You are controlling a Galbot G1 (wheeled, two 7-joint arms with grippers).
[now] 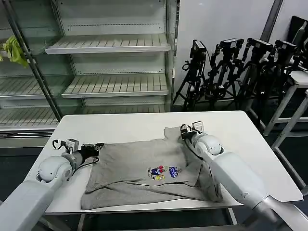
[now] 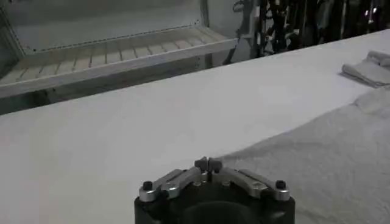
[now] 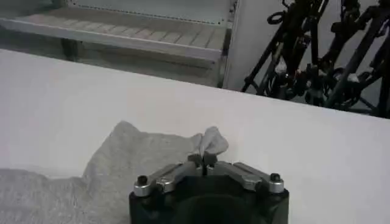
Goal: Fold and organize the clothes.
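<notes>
The light grey T-shirt (image 1: 139, 166) lies partly folded on the white table (image 1: 120, 126), its small multicoloured print (image 1: 163, 172) facing up. My left gripper (image 1: 97, 148) is raised at the shirt's left edge. In the left wrist view, the left gripper (image 2: 208, 163) is shut, its tips meeting right where the grey cloth (image 2: 329, 152) begins. My right gripper (image 1: 184, 131) is at the shirt's far right corner. In the right wrist view, the right gripper (image 3: 203, 159) is shut on a raised tuft of shirt fabric (image 3: 211, 142).
Bare table surface lies beyond and to both sides of the shirt. Empty metal shelves (image 1: 110, 45) stand behind, with a yellow-green cloth (image 1: 14, 50) hanging at the far left. Black tripods (image 1: 231, 72) cluster at the back right beside another table (image 1: 301, 77).
</notes>
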